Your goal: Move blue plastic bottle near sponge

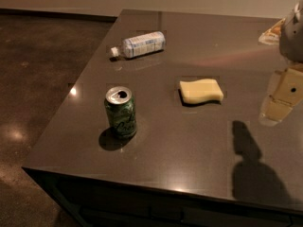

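Note:
The blue plastic bottle lies on its side at the back left of the dark table, with its white cap pointing left. The pale yellow sponge lies flat near the table's middle, in front of and to the right of the bottle. My gripper hangs above the table at the right edge of the view, to the right of the sponge and well away from the bottle. It holds nothing that I can see.
A green soda can stands upright at the front left, in front of the bottle. A pale finger of my gripper hangs at the back right. The table's left and front edges drop to a dark floor.

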You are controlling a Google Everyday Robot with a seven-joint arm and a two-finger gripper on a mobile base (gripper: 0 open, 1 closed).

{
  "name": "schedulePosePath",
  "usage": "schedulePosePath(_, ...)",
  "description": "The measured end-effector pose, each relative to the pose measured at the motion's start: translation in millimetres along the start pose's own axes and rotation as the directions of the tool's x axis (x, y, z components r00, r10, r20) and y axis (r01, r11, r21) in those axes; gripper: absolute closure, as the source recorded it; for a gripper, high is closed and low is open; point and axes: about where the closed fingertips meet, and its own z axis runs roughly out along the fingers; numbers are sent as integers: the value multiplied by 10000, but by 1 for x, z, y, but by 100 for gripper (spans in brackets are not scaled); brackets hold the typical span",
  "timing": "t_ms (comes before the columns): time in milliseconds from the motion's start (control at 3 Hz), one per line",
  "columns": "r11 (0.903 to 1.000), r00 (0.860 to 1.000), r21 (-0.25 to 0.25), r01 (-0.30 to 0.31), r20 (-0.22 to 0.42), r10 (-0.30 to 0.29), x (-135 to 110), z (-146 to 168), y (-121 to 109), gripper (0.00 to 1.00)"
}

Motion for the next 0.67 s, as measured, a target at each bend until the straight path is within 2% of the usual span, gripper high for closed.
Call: schedulePosePath(667,9998,9997,37,186,162,-187,-6,4,-3,0)
